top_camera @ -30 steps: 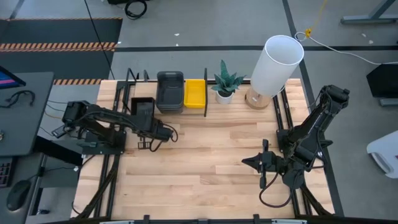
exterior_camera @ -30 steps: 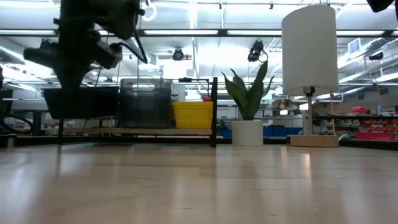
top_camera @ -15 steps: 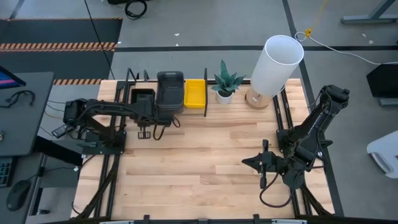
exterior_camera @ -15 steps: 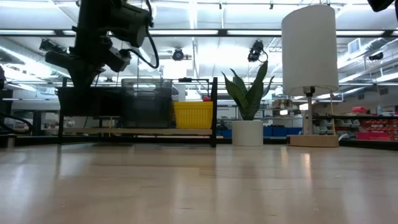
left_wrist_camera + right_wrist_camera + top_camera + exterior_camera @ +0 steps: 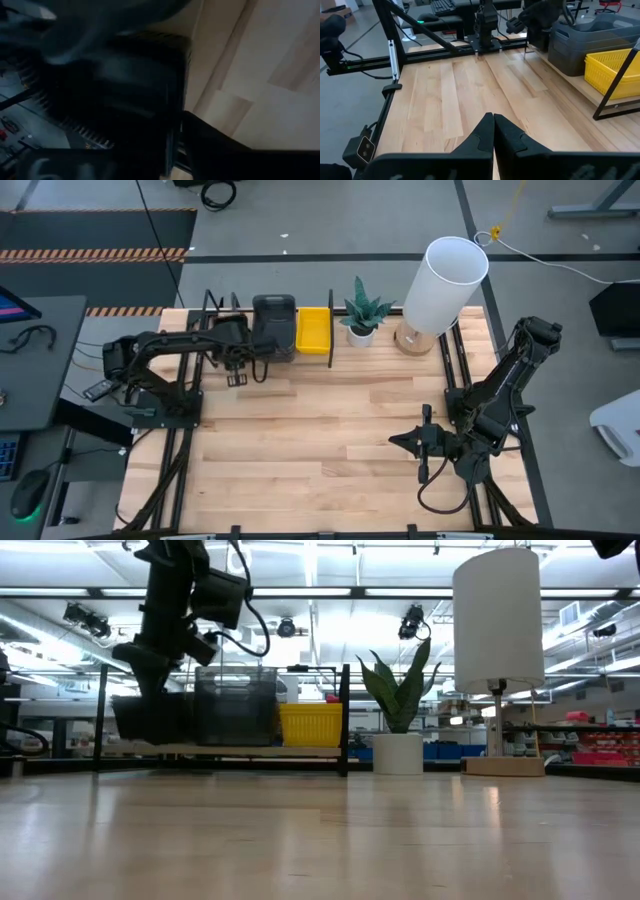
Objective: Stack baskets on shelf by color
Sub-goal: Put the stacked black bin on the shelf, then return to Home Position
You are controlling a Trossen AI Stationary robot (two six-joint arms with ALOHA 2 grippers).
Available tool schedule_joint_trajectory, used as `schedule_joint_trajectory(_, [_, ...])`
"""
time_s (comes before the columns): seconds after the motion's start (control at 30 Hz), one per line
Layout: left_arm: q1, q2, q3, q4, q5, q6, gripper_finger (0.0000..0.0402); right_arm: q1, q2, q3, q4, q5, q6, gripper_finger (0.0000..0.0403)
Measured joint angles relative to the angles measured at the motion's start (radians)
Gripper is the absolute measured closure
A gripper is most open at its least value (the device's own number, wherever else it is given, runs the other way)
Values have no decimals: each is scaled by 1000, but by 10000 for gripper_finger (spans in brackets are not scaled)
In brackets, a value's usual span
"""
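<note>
black basket under left fingers (seemingly just let go)

The shelf runs along the counter's 12 o'clock edge. On it stand three baskets in a row, from 9 to 3 o'clock. At 3 o'clock of them sit a plant pot, then a lamp.
</note>
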Motion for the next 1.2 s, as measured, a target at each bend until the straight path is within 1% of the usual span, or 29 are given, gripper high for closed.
schedule_joint_trajectory(0.2, [-18,0,0,-13,5,-21,249,0,0,0,0,0,0,398])
schedule_joint_trajectory(0.33, [-54,1,31,-76,-6,-94,212,0,0,0,0,0,-1,398])
schedule_joint_trajectory(0.47, [-89,-36,106,-108,-15,-187,203,0,0,0,0,-1,-1,398])
schedule_joint_trajectory(0.53, [-111,-73,138,-103,-15,-221,206,2,0,0,0,-7,5,398])
schedule_joint_trajectory(0.6, [-140,-119,153,-64,-14,-267,213,13,0,0,-2,2,14,398])
schedule_joint_trajectory(0.67, [-173,-187,144,53,3,-288,222,30,0,-19,7,35,16,398])
schedule_joint_trajectory(0.73, [-206,-269,113,203,41,-287,232,41,-1,-55,18,57,31,398])
schedule_joint_trajectory(0.8, [-240,-341,71,367,89,-284,243,35,-17,-96,34,28,50,400])
schedule_joint_trajectory(0.87, [-278,-411,13,534,126,-279,254,-1,-36,-134,76,-7,72,400])
schedule_joint_trajectory(0.93, [-317,-476,-58,717,143,-252,266,-49,-56,-181,135,-37,60,400])
schedule_joint_trajectory(1.07, [-381,-564,-226,1072,150,-180,287,-170,-94,-258,356,-164,-108,401])
schedule_joint_trajectory(1.13, [-400,-599,-297,1159,149,-177,297,-230,-123,-290,463,-248,-204,401])
schedule_joint_trajectory(1.2, [-410,-634,-358,1188,150,-186,310,-275,-163,-315,525,-315,-279,401])
